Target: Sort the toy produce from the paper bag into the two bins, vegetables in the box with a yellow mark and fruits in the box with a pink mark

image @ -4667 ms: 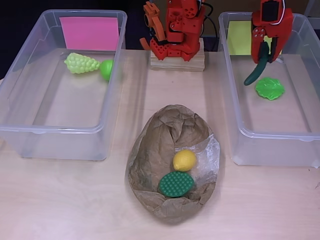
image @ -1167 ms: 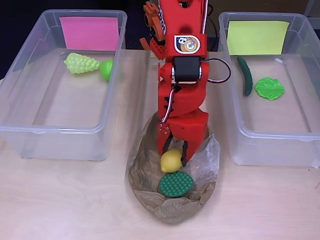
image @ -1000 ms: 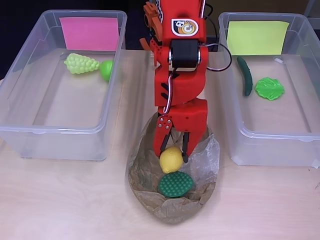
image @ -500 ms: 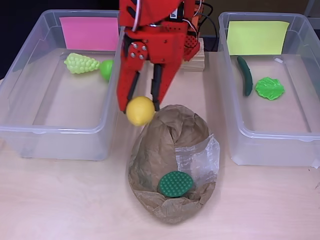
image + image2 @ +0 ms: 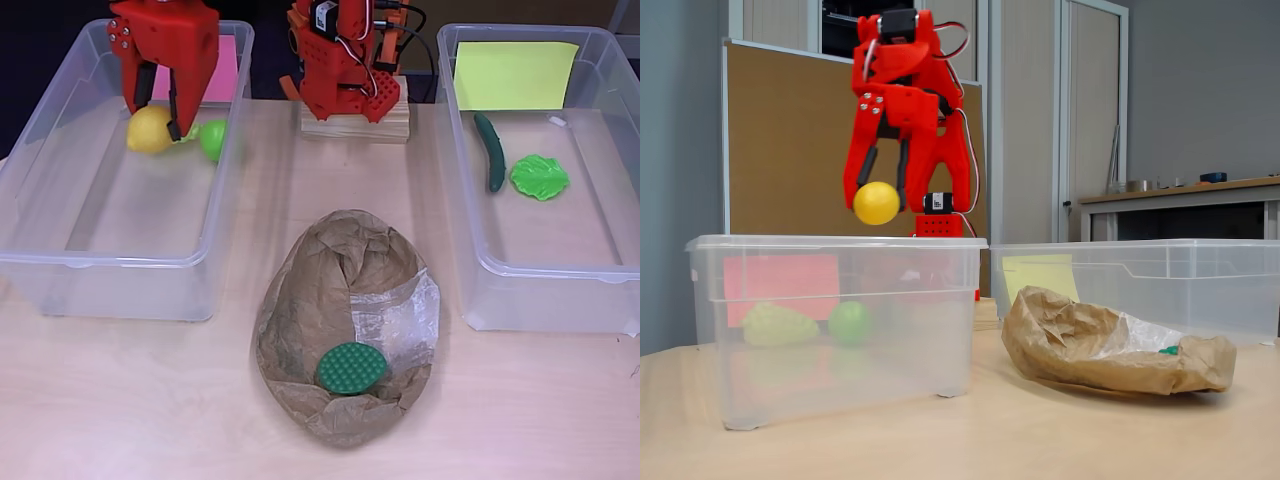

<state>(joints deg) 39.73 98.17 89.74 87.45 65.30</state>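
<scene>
Since half a second ago my hand (image 5: 160, 118) swung from the paper bag (image 5: 345, 330) to over the pink-marked bin (image 5: 60, 270), clamped on the lemon (image 5: 150, 130). Overhead: lime (image 5: 213, 139) just right of lemon, grapes mostly hidden behind it. Green ridged disc (image 5: 351, 368) left in bag. Cucumber (image 5: 490, 152) and leaf (image 5: 539, 176) in yellow-marked bin (image 5: 540, 290). Fixed view: hand (image 5: 880, 196) holds lemon (image 5: 877, 203), round, smooth yellow, above bin rim (image 5: 835, 242); grapes (image 5: 778, 325), lime (image 5: 850, 323) inside; bag (image 5: 1100, 345) on counter (image 5: 970, 440).
</scene>
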